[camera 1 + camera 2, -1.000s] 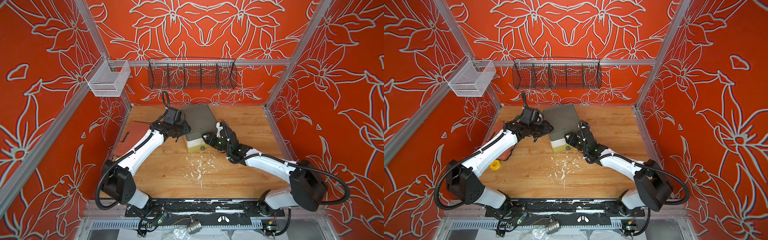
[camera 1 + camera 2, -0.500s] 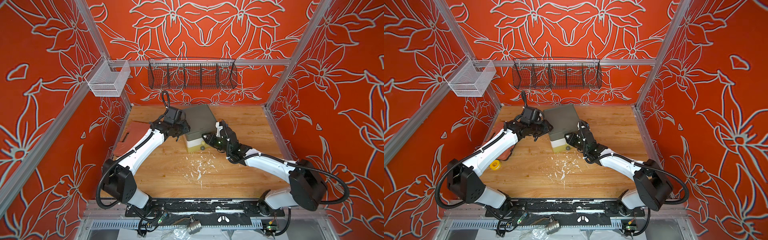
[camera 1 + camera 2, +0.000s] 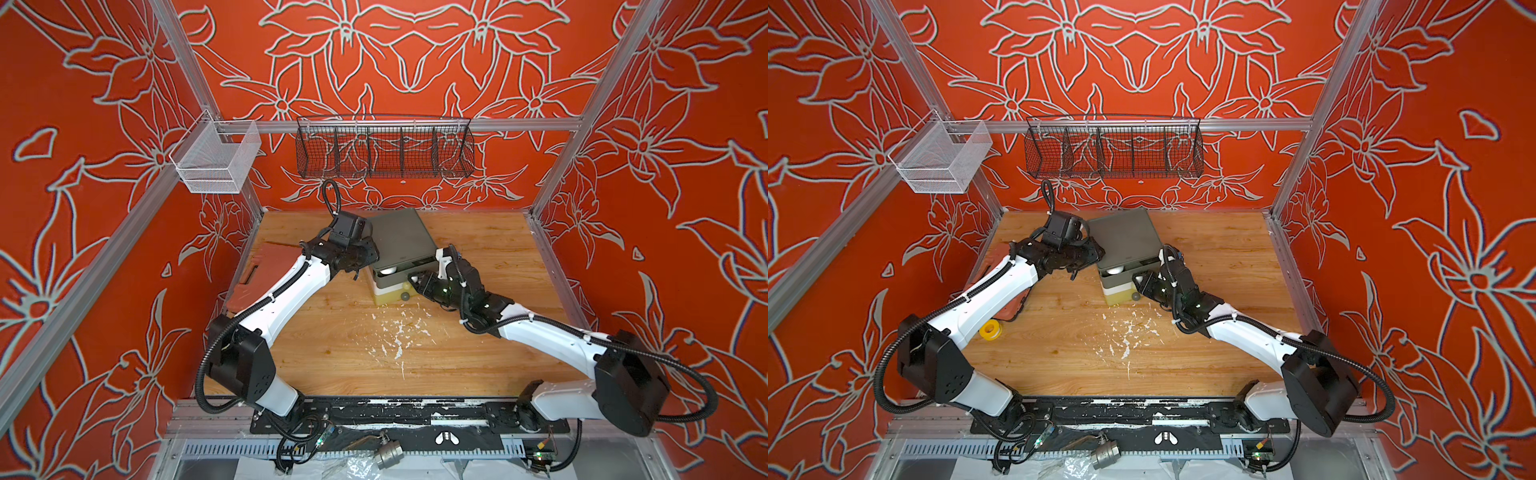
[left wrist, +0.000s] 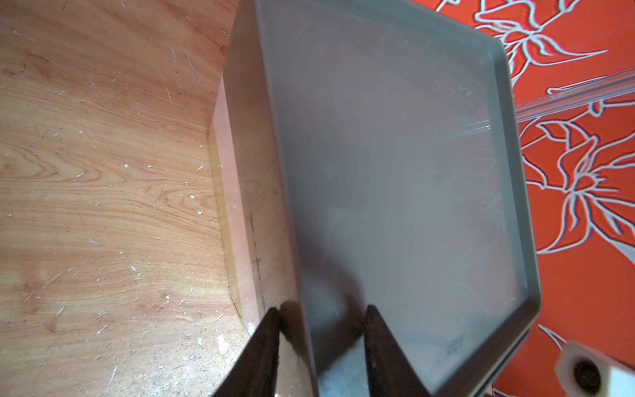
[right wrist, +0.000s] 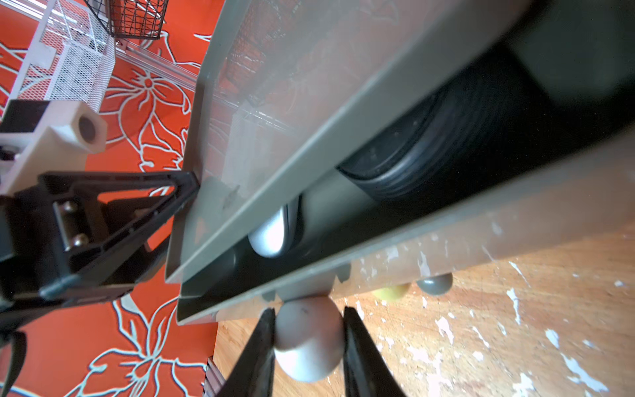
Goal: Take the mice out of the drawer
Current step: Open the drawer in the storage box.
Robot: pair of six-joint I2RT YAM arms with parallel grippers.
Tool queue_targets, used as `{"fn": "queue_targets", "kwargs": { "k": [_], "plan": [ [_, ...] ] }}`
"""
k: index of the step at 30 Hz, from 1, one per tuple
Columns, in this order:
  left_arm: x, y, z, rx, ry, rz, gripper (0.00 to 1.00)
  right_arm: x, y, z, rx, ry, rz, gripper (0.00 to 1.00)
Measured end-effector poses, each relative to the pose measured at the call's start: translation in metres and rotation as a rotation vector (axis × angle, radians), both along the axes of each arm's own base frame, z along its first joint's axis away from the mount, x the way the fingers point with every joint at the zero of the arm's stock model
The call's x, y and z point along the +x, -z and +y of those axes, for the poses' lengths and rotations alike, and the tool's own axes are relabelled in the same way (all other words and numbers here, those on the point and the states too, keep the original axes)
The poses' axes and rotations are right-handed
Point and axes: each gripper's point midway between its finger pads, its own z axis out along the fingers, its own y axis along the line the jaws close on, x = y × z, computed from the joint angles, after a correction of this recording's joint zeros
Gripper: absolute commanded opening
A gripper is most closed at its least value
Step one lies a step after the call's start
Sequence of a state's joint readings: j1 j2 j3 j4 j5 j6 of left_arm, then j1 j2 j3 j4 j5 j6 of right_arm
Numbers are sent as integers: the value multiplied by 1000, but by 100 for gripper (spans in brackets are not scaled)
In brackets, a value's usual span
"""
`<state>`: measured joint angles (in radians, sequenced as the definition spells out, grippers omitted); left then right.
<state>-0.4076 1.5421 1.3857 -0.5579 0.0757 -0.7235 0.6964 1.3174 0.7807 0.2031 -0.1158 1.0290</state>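
Inside drawer (image 5: 481, 213): 1 silver mouse (image 5: 268, 237), 1 black mouse (image 5: 429, 147) | right hand (image 5: 309, 311) clamps knob (image 5: 309, 343) | left hand (image 4: 323, 309) clamps cabinet (image 4: 395, 154)

Grey box (image 4: 395, 172) fills view; left gripper (image 4: 322, 309) clamped across its rim, one dark finger on side wall, one on top. Scratched wood table (image 4: 103, 189) beside. Orange floral wall (image 4: 584, 206) behind.

Walls (image 3: 415, 62) were red-orange with pale grey flower outlines. Table (image 3: 353, 357) was light wood grain, flecked white. Cabinet (image 3: 399, 237) was grey, its bottom drawer (image 3: 384, 297) pale yellow, knob (image 5: 309, 340) grey. One silver mouse (image 5: 268, 237) and one black mouse (image 5: 429, 151) were seen. Mesh basket (image 3: 216, 160) was white, wire basket (image 3: 384, 151) black, tape roll (image 3: 989, 330) yellow.
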Motion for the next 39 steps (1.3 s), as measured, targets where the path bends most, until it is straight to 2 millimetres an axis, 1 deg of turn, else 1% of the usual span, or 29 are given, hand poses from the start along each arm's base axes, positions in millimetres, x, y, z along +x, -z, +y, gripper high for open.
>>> {"fn": "queue_targets", "kwargs": {
  "k": [11,20,30,34,36,38,39],
  "plan": [
    [1,0,1,-4,-11,1,37,-43,0,-21,-8,-17,26,22],
    [1,0,0,-3,-15,0,36,-66,0,-33,-5,-1,26,22],
    [1,0,1,3,-22,-1,37,-86,2,-40,-24,14,32,22],
    [1,0,2,6,-26,-2,36,-93,5,-41,-38,20,33,25],
    [1,0,2,6,-27,-2,37,-94,6,-41,-43,25,34,28],
    [1,0,2,6,-29,-1,37,-94,7,-42,-50,30,33,33],
    [1,-1,2,6,-29,-1,37,-94,8,-43,-56,35,33,38]
  ]
}}
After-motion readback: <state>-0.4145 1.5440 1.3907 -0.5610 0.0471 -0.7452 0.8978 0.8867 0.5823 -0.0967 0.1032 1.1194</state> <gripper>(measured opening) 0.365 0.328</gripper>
